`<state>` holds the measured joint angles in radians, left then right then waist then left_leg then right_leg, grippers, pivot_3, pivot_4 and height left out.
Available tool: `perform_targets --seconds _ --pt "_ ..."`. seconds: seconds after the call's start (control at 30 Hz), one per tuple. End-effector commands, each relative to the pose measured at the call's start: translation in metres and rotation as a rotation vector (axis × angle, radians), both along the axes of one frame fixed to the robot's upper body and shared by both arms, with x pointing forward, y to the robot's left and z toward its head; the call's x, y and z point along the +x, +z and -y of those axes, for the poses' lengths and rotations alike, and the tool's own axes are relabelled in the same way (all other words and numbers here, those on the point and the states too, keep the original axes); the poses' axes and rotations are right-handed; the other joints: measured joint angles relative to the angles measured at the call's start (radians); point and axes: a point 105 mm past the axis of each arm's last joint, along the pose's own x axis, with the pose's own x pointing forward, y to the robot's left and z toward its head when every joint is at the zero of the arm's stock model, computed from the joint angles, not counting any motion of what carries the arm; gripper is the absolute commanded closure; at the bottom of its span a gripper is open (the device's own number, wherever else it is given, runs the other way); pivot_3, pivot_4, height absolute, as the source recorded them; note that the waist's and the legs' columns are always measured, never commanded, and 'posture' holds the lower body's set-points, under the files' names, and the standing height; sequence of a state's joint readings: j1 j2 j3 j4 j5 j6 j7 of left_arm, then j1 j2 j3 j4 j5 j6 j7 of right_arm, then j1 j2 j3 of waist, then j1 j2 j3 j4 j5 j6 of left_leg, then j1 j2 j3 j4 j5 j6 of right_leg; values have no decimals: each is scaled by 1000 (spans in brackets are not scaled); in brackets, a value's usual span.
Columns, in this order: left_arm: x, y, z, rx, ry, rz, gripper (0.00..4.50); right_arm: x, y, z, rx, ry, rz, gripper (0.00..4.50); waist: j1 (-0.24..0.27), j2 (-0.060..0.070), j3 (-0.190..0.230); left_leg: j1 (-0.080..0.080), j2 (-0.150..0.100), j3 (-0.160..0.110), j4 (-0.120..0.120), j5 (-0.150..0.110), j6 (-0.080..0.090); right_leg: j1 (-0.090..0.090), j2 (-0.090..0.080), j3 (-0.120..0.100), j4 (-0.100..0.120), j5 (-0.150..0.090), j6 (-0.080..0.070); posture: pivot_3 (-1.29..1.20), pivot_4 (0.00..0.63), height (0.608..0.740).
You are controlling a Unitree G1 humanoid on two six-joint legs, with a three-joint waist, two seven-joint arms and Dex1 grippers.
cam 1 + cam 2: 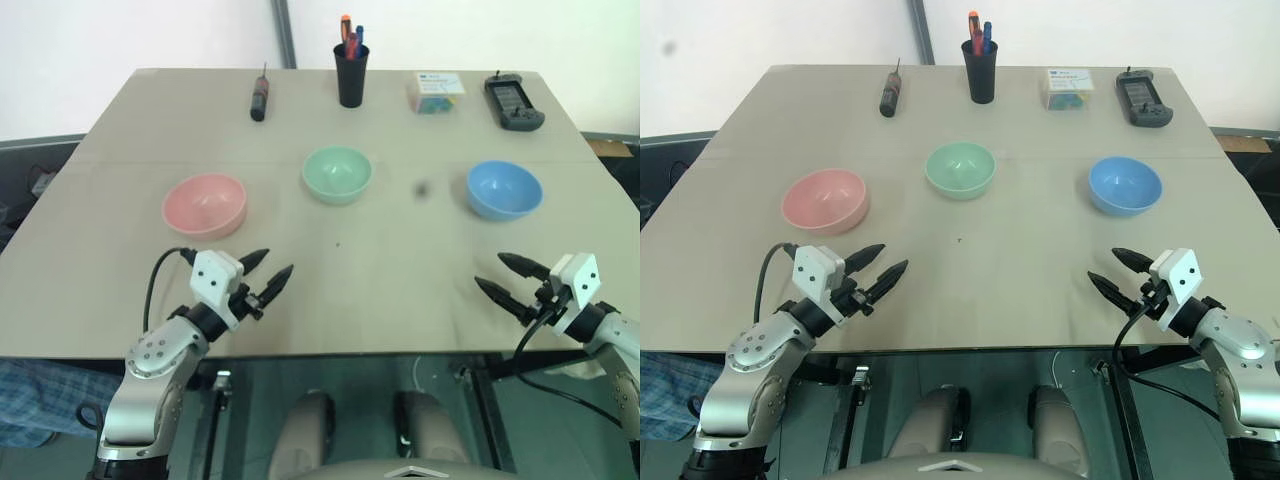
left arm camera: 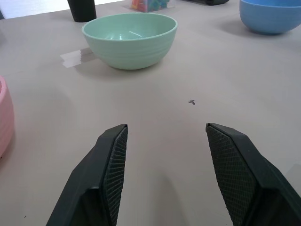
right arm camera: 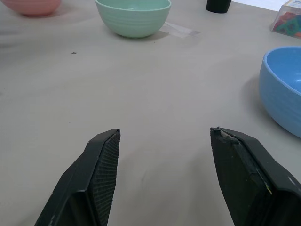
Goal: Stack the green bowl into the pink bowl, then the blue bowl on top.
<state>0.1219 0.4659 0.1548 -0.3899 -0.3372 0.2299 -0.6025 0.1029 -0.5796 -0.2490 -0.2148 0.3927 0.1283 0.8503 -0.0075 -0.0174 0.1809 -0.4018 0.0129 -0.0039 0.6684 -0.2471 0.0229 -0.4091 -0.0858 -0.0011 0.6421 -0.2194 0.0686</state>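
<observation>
Three bowls stand apart in a row across the middle of the table (image 1: 330, 300). The pink bowl (image 1: 205, 205) is on the left, the green bowl (image 1: 337, 174) in the centre, the blue bowl (image 1: 504, 189) on the right. All three are upright and empty. My left gripper (image 1: 268, 268) hovers near the table's front edge, just in front of the pink bowl, open with nothing between its fingers. My right gripper (image 1: 505, 275) is open and empty too, near the front edge in front of the blue bowl. Both grippers point inward over the table.
Along the table's far edge lie a dark screwdriver (image 1: 259, 96), a black cup of pens (image 1: 351, 70), a small clear box of coloured pieces (image 1: 435, 92) and a black handheld device (image 1: 514, 101). A small dark speck (image 1: 422, 187) sits in front of the green bowl.
</observation>
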Motion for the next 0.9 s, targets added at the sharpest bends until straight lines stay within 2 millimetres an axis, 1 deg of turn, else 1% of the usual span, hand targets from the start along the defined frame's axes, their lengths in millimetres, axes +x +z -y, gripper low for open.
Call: perform_targets --seconds 0.03,0.3,0.5,0.7,0.8,0.9 --pt "-3 17 4 -3 -12 73 1695 0 10 3 -4 10 46 1297 0 0 0 0 0 0 0 0 0 0 0 0 0 0 0 0 150 740" --pt "-2 13 7 -3 -25 72 1695 -3 9 6 -26 13 46 1297 0 0 0 0 0 0 0 0 0 0 0 0 0 0 0 0 150 740" --pt "-1 10 6 12 -33 69 1695 -6 10 3 -25 18 48 1297 0 0 0 0 0 1 0 0 0 0 0 0 0 0 0 0 150 740" --pt "2 8 11 21 -54 69 1695 -7 11 1 -20 20 53 1297 1 0 0 0 0 1 0 0 0 0 0 0 0 0 0 0 150 740" --pt "6 7 11 43 -48 68 1695 -8 15 -2 -17 36 64 1297 1 0 0 0 0 1 0 0 0 0 0 0 0 0 0 0 150 740" --pt "13 5 8 88 -12 57 1695 -9 24 -10 -11 72 90 1297 1 0 0 0 0 1 0 0 0 0 0 0 0 0 0 0 150 740"
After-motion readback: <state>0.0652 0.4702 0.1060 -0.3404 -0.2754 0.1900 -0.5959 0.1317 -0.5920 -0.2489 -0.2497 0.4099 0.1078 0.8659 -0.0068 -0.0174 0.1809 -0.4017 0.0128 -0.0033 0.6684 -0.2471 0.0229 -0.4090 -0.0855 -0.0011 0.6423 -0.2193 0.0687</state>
